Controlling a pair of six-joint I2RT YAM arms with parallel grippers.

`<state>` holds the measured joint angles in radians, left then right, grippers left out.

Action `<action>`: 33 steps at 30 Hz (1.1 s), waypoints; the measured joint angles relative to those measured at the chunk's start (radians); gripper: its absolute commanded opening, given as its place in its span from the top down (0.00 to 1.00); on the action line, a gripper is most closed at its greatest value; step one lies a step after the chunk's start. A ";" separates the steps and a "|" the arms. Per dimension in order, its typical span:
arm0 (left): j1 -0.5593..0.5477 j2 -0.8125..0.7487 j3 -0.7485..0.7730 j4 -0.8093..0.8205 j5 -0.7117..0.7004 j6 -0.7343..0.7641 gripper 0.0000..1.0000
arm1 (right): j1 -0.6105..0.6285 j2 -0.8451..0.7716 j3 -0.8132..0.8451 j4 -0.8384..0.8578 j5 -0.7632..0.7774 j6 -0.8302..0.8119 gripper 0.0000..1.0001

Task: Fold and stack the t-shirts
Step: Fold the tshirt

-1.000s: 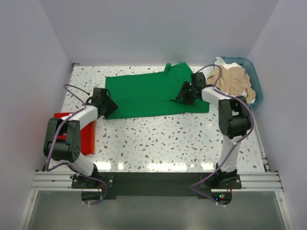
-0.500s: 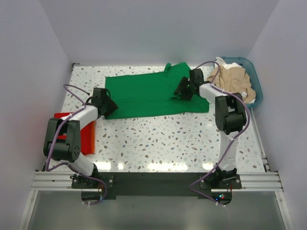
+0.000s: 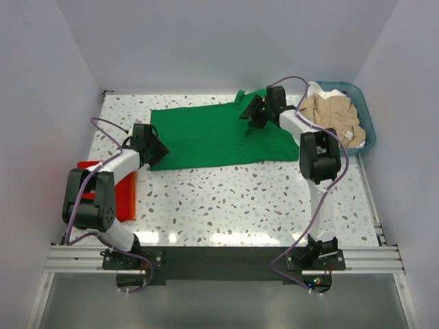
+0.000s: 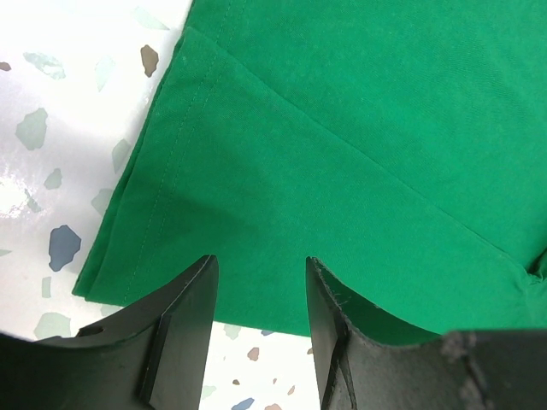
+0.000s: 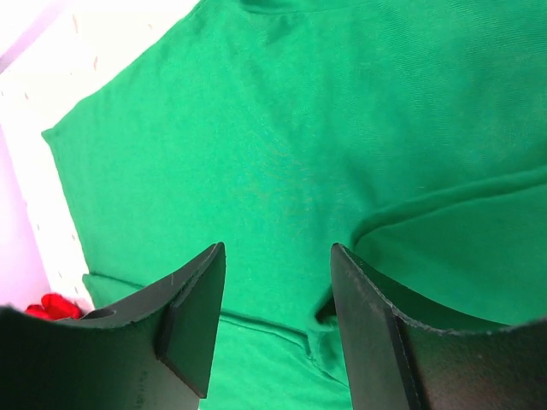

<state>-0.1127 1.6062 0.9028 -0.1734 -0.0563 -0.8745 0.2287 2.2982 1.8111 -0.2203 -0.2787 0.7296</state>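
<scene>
A bright green t-shirt lies spread flat across the far middle of the table. My left gripper is open and empty at the shirt's near left corner, where a hem and a fold line show. My right gripper is open and empty over the shirt's far right part near the collar; the cloth with a creased seam lies below it. A red t-shirt lies folded at the table's left edge. Beige and white shirts are heaped in the basket.
A teal plastic basket stands at the far right corner. White walls close in the table on three sides. Speckled tabletop shows in front of the green shirt.
My right gripper has moved away from me and to the left, from the shirt's right middle to near its collar. The left arm has not moved.
</scene>
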 measured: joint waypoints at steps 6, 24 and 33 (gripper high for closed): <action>0.000 0.000 0.000 0.001 0.000 0.002 0.50 | 0.007 0.003 0.003 0.005 -0.034 -0.001 0.41; 0.000 0.000 0.000 0.015 0.018 0.002 0.48 | -0.038 -0.219 -0.258 0.101 0.019 -0.004 0.41; 0.000 0.021 0.000 0.032 0.027 0.002 0.49 | -0.064 -0.290 -0.393 0.113 0.084 -0.023 0.86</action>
<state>-0.1127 1.6272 0.9028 -0.1417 -0.0296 -0.8722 0.1642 2.0079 1.4181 -0.1070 -0.1947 0.7063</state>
